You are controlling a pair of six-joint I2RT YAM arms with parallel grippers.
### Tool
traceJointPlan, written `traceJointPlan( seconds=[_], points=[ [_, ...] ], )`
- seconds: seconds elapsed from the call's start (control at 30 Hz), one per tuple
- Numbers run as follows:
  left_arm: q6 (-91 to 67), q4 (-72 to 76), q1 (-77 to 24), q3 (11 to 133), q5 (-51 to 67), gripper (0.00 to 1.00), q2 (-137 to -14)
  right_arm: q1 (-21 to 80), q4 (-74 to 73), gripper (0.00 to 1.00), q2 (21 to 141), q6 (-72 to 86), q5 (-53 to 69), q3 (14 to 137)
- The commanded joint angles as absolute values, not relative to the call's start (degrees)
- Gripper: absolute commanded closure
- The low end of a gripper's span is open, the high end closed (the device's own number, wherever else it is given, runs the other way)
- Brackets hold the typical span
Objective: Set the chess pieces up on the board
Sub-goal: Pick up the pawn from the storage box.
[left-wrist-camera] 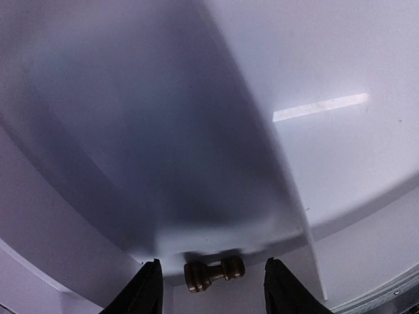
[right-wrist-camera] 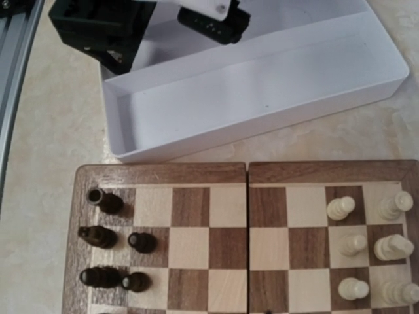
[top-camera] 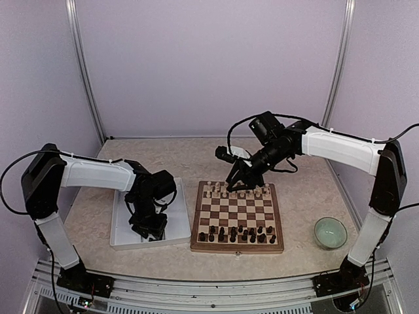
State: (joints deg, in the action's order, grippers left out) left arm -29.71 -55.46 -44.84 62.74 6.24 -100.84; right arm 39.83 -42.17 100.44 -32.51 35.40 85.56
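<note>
The beige tabletop [top-camera: 308, 190] carries the board [top-camera: 237, 212] at centre. A white divided tray [top-camera: 178, 224] lies at its 9 o'clock and a green bowl [top-camera: 330, 233] at its 4 o'clock. The left claw [top-camera: 148, 227] reaches down into the tray, released, its fingers apart on either side of one brown piece [left-wrist-camera: 213, 273] lying on its side. The right claw [top-camera: 237, 182] hovers at the board's 12 o'clock edge, over the cream pieces [top-camera: 236, 191]; it is partly open. The dark chess pieces [top-camera: 237, 233] stand along the 6 o'clock rows.
</note>
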Motion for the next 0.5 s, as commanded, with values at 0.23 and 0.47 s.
traceJointPlan(
  seconds=[0.23, 0.47],
  points=[
    [-28.04, -60.95, -43.78, 63.52, 0.63, 0.69, -104.41, 39.59, -42.73, 0.65, 100.98, -32.53, 36.22, 86.32],
    [-27.41, -60.11, -41.53, 67.63, -3.73, 0.75, -103.8, 39.64, -42.9, 0.65, 101.31, -32.59, 35.95, 86.56]
  ],
)
